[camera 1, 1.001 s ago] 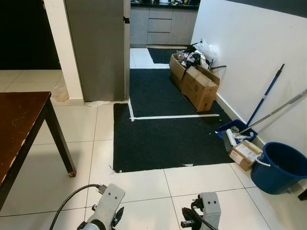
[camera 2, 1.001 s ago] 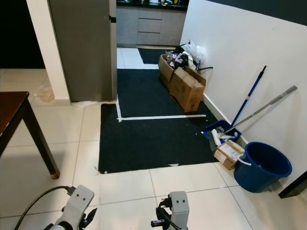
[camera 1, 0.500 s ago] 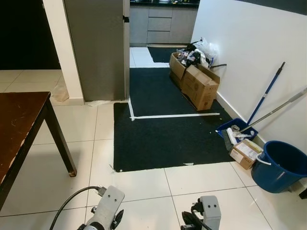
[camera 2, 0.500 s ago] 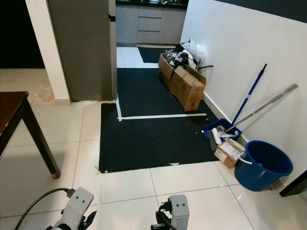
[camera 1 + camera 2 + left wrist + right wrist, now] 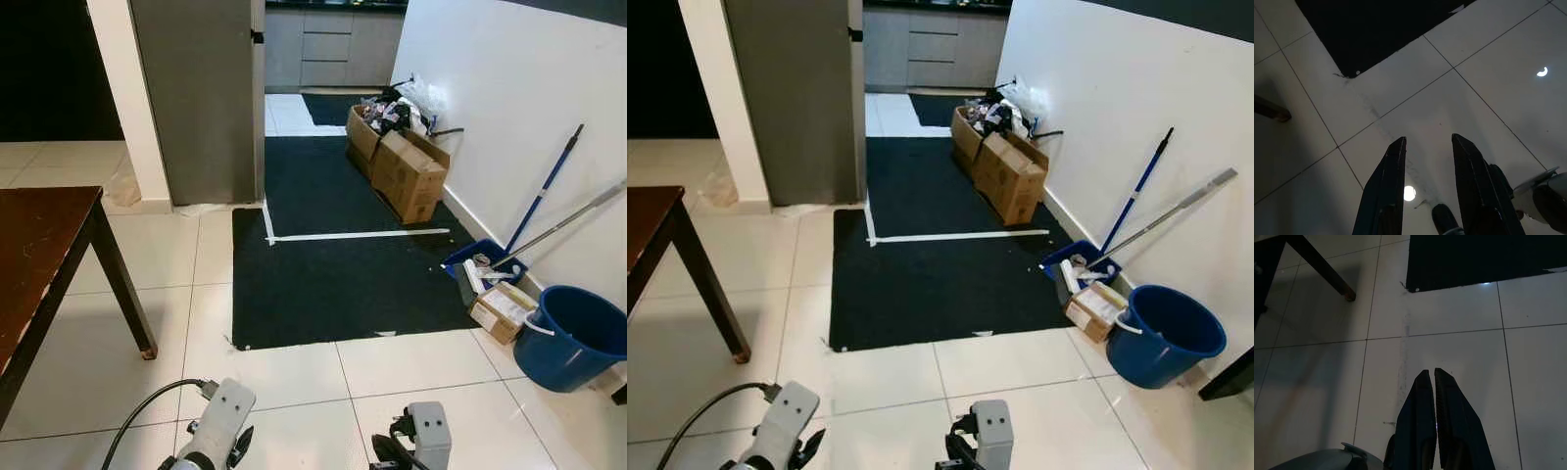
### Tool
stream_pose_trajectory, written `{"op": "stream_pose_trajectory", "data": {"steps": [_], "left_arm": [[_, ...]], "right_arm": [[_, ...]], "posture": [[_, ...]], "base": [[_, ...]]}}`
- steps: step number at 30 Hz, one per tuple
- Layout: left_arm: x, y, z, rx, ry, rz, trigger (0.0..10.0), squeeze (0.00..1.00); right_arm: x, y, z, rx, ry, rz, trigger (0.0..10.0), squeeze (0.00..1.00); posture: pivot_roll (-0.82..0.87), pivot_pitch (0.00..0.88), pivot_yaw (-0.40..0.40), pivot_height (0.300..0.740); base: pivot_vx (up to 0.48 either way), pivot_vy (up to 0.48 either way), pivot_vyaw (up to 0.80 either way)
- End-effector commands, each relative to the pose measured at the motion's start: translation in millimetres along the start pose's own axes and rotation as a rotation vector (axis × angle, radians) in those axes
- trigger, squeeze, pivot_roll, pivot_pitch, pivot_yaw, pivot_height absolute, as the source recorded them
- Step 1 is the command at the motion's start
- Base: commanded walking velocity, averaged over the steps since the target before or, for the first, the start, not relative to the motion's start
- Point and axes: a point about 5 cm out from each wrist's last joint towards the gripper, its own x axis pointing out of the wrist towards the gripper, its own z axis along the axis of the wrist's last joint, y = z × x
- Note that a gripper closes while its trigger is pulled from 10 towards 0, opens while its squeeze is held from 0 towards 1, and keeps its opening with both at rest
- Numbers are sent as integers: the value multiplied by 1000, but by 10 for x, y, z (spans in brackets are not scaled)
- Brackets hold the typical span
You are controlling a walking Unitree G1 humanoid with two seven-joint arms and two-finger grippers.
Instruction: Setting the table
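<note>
The table (image 5: 39, 245), dark brown wood, stands at the robot's left, its near leg (image 5: 122, 284) planted on the white tile floor (image 5: 284, 377). Ahead lies a black mat (image 5: 343, 274) crossed by a white tape line (image 5: 358, 236); its near edge meets bare tile, and open floor runs between the table leg and the mat. The mat leads past a grey panel (image 5: 201, 98) toward cabinets (image 5: 328, 44) farther back. Along the right wall (image 5: 509, 108), cardboard boxes (image 5: 407, 171) narrow the path, then a blue dustpan (image 5: 480, 264), a leaning mop (image 5: 544, 191), a small box (image 5: 502, 311) and a blue bucket (image 5: 573, 338).

Both arms hang low over the tile. The left gripper (image 5: 1427, 181) has its fingers parted with a clear gap; its wrist view also shows the mat corner and the foot of the table leg. The right gripper (image 5: 1434, 416) has its fingers pressed together, holding nothing; its wrist view shows the table leg and mat edge beyond.
</note>
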Motion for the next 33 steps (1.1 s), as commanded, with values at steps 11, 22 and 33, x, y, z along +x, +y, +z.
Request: {"op": "stream_pose_trajectory", "data": {"steps": [11,22,33], "left_arm": [[-9,-12,-32,-9,16,-9,10000,0],[-24,-3,-43,-24,23,5,10000,0],[-22,3,-41,-17,25,1,10000,0]], "right_arm": [[-31,-50,-11,-18,2,-30,10000,0],[-35,-26,-31,-3,10,-20,10000,0],[-34,-18,-45,3,11,-24,10000,0]], "posture": [[73,79,14,740],[88,89,13,740],[87,90,20,740]], "base": [[0,0,0],[0,0,0],[0,0,0]]}}
